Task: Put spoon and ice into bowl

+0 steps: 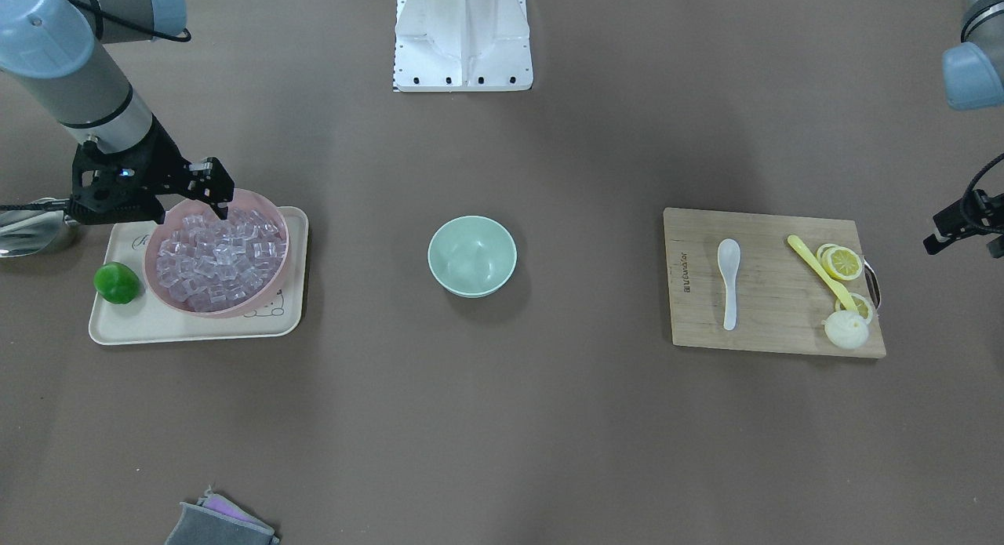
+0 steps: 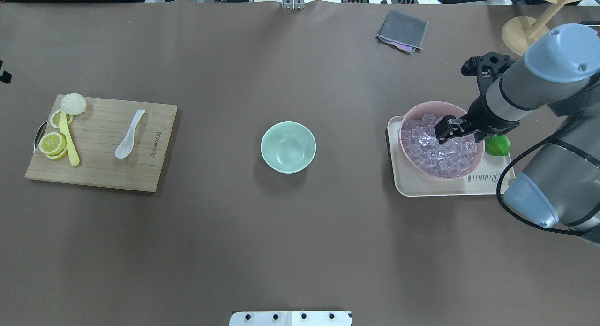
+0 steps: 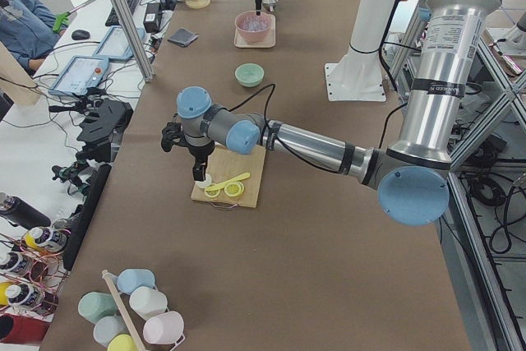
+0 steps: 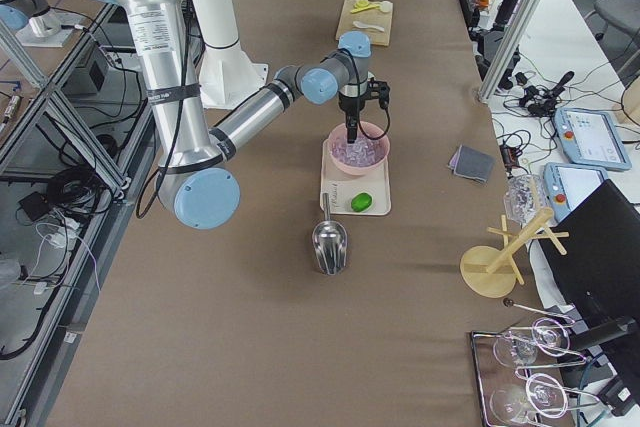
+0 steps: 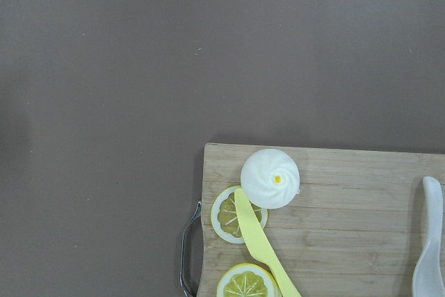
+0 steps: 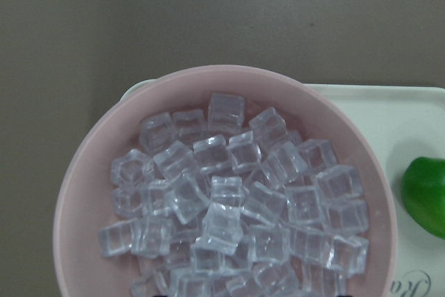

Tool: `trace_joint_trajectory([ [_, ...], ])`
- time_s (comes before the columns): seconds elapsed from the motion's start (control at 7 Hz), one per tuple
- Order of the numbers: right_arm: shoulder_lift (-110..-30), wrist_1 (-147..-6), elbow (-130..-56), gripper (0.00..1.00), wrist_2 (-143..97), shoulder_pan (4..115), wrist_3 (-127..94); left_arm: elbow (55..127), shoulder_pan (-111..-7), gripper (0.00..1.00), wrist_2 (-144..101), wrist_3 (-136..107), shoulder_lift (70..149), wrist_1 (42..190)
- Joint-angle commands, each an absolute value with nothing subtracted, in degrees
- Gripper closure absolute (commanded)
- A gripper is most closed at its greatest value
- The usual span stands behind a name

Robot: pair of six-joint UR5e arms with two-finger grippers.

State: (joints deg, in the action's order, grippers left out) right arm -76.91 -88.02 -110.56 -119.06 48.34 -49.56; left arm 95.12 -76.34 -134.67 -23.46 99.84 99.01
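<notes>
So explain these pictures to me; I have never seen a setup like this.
Two robot arms work at one brown table, each ending in a two-finger tool. Six cameras watch: one facing the robot, one behind and above it, one at each table end, one on each wrist. The right tool hangs over a pink bowl heaped with ice cubes, on a cream tray. The left tool hangs beside a wooden cutting board carrying a white spoon, a yellow utensil, lemon slices and a bun. An empty mint-green bowl sits mid-table. Neither tool visibly holds anything; both are open.
</notes>
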Motion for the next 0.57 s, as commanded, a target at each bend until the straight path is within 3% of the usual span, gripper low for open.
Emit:
trace_joint_trajectory([
  [0.0, -76.7, -78.0, -104.2, 0.21, -118.5, 47.9, -52.8, 95.4, -75.8, 0.03, -132.5, -24.0, 100.1, 99.2],
  [0.43, -76.6, -77.9, -104.2, 0.25, -118.4, 47.3, -54.2, 95.5, -75.8, 0.03, -132.4, -23.9, 99.8, 99.3],
])
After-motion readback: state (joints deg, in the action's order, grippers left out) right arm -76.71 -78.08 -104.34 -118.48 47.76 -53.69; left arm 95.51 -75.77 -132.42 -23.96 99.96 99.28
